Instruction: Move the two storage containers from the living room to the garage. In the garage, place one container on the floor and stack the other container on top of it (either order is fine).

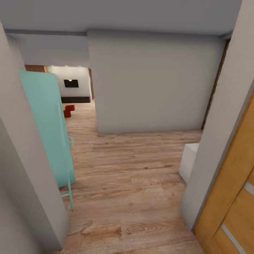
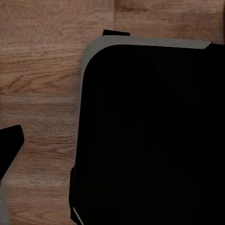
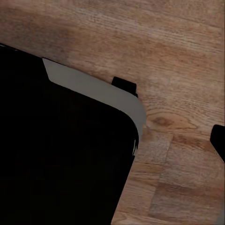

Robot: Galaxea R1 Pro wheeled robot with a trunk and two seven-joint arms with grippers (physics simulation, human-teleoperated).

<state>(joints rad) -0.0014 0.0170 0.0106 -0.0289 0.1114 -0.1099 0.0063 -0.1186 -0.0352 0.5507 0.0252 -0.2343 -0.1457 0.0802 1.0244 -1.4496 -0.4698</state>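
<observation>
Location: a hallway with wood-plank floor [image 1: 134, 183] is seen from the head view; a grey wall [image 1: 151, 81] stands straight ahead.
Containers: two red-orange containers [image 1: 68, 110] are seen far down the passage at left, on the plank floor of the lit room beyond, touching or stacked, which one cannot be told.
Far room: a white wall with a dark panel [image 1: 71, 83] and a long dark low cabinet [image 1: 76, 100] are seen behind the containers; a strip of brick [image 1: 35, 68] shows at upper left.
Near left: a tall teal panel [image 1: 49, 130] is seen beside the left wall, its leg on the planks.
Near right: a wood-panelled door [image 1: 234, 197] is seen at the edge, with a white block [image 1: 188, 160] on the floor past the corner.
Left wrist view: a black, grey-edged robot body [image 2: 150, 136] is seen over plank flooring.
Right wrist view: the same dark body [image 3: 61, 150] is seen over planks.
Left end effector: state cannot be told.
Right end effector: state cannot be told.
</observation>
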